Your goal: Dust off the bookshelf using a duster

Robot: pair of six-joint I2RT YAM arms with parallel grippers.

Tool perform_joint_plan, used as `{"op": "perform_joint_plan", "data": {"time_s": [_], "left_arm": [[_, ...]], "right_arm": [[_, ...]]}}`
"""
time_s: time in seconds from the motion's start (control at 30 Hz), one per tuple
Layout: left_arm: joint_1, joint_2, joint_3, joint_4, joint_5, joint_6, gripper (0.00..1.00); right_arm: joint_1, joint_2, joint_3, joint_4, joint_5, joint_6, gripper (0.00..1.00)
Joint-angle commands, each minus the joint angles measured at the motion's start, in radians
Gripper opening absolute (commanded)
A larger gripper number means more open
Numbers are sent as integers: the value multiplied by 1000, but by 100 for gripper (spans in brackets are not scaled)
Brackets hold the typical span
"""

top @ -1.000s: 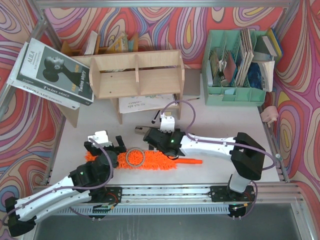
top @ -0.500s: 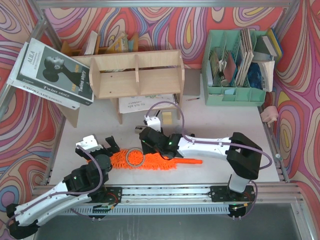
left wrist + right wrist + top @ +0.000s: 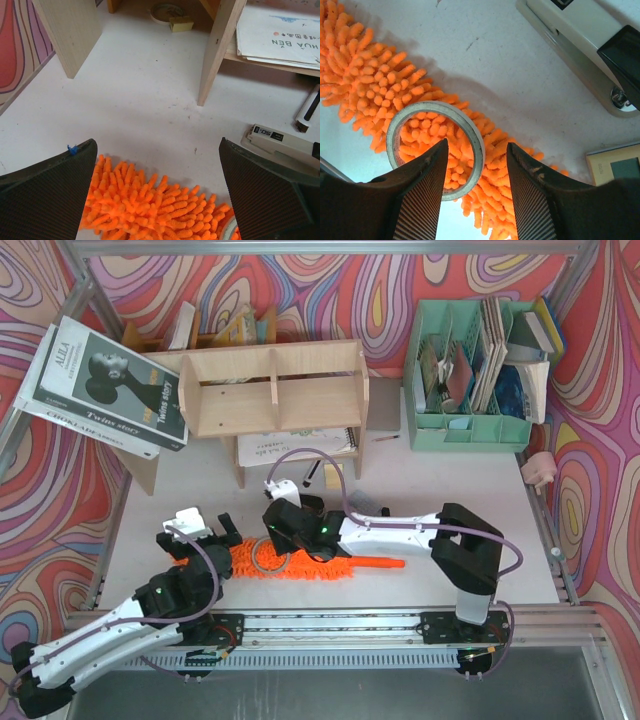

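Spotted the duster (image 3: 310,565) flat on the white table (image 3: 450,490), down near the arm bases and well clear of the bookshelf (image 3: 270,390) at the back. Fluffy end to the left, thin orange handle (image 3: 382,563) out to the right.

Noticed a roll of tape (image 3: 432,105) sitting right on top of the orange pile, with chenille poking up through its hole. Found the right gripper (image 3: 268,552) down over that roll, fingers (image 3: 415,200) part-way apart and straddling one side of the ring: one inside it, the other outside. Saw a gap on both sides of the rim from the wrist cam, so nothing clamped. Couldn't tell about contact with the pile underneath.

Found the left gripper (image 3: 200,532) at the duster's left tip, fingers spread as wide as possible, with the fluffy end low between them but gripping nothing.

Also spotted a grey stapler (image 3: 282,142) on the table just beside the duster, on the shelf side, and a booklet (image 3: 280,30) on the shelf's bottom board. Clocked a big black-and-white book (image 3: 105,385) propped against the shelf's left end, plus a mint organiser (image 3: 470,390) off to the right.
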Motion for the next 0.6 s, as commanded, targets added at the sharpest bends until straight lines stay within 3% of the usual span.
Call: {"op": "perform_joint_plan", "data": {"time_s": [0.0,0.57], "left_arm": [[8,7,-1,8,-13,-7,99],[15,17,0,15,3,-2,98]], "right_arm": [[6,30,43,6,3,-32,50],[6,77,57,2,-4,-42,42]]}}
